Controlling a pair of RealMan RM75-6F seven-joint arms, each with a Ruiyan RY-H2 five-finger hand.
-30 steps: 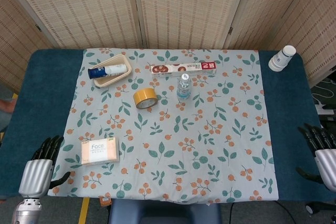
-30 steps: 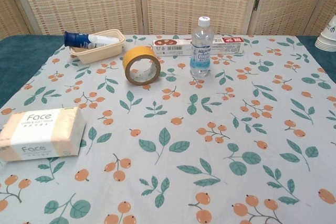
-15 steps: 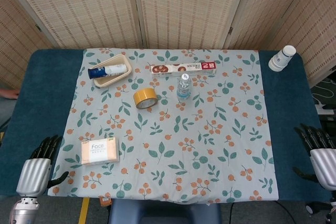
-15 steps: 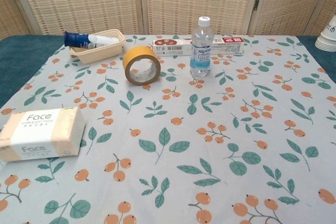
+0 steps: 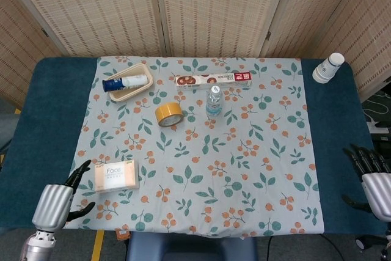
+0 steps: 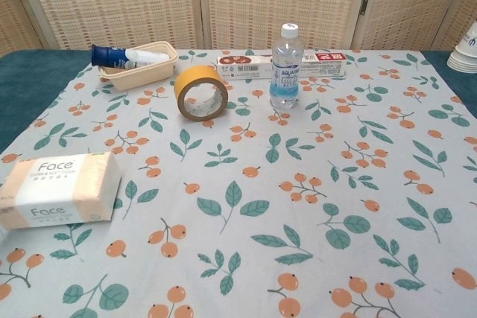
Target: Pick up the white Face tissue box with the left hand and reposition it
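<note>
The white Face tissue box lies flat on the floral cloth near the front left; the chest view shows the box at its left edge. My left hand hovers just left of and nearer than the box, fingers spread toward it, holding nothing and not touching it. At the table's front right edge my right hand hangs with fingers apart, empty. Neither hand shows in the chest view.
A beige tray holding a blue-and-white tube sits at back left. A yellow tape roll, a water bottle and a long red-and-white box stand mid-table. Stacked paper cups are back right.
My left hand has shifted right and turned its fingers toward the tissue box. The right hand dropped slightly, then held. The box has not moved.
</note>
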